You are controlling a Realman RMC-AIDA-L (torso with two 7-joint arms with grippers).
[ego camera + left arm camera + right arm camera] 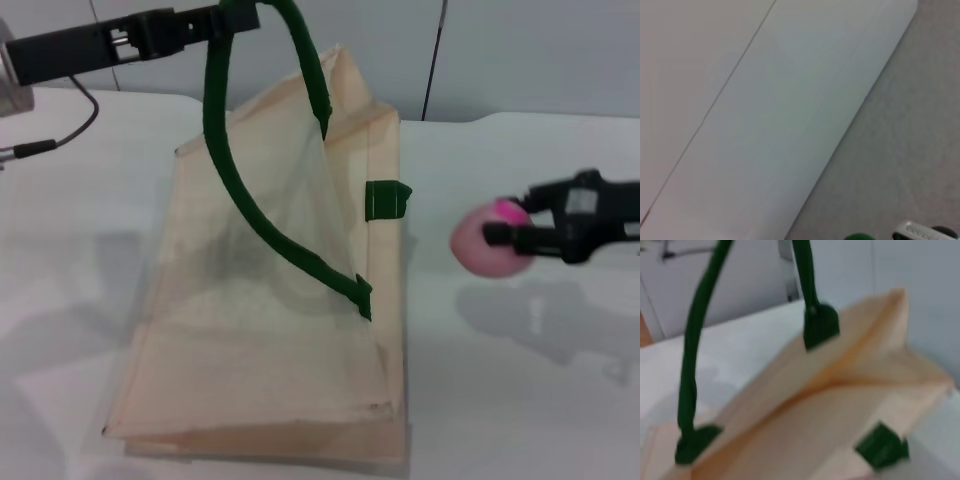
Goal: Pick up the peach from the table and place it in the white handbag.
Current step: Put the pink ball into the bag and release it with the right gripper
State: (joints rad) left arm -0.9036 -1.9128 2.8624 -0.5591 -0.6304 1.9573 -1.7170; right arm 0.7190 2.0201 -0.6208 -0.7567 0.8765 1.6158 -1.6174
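Observation:
The cream cloth handbag (260, 330) lies on the white table (520, 400) with one side pulled up. My left gripper (232, 18), at the top left, is shut on its dark-green rope handle (225, 160) and holds it raised. My right gripper (512, 228) is shut on the pale-pink peach (482, 244) and holds it above the table, to the right of the bag and apart from it. The right wrist view shows the bag's upper edge (840, 385) and green handles (697, 340) close by.
A black cable (60, 135) hangs from my left arm, above the table. A second green handle patch (386, 199) sticks out on the bag's right side. A pale wall (520, 50) stands behind the table.

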